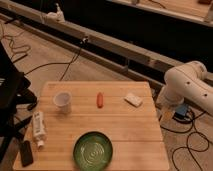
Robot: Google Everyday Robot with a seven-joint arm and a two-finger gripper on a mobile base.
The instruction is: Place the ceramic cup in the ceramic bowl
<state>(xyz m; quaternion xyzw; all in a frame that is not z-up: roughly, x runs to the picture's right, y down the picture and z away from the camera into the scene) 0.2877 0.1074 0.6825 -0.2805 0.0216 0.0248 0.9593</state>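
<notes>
The ceramic cup [62, 100] is small and white and stands upright on the left part of the wooden table [125, 130]. The ceramic bowl [93, 149] is dark green and glossy with rings inside. It sits at the table's front edge, below and to the right of the cup, and is empty. My white arm [187, 84] is bent beside the table's right edge, away from both. The gripper itself is partly in view at the arm's lower end.
An orange sausage-shaped object [99, 100] lies mid-table. A small white block [133, 99] lies at the back right. A white tube-like bottle [38, 128] and a black flat object [26, 152] lie at the left edge. A black chair [9, 85] stands on the left, and cables cross the floor.
</notes>
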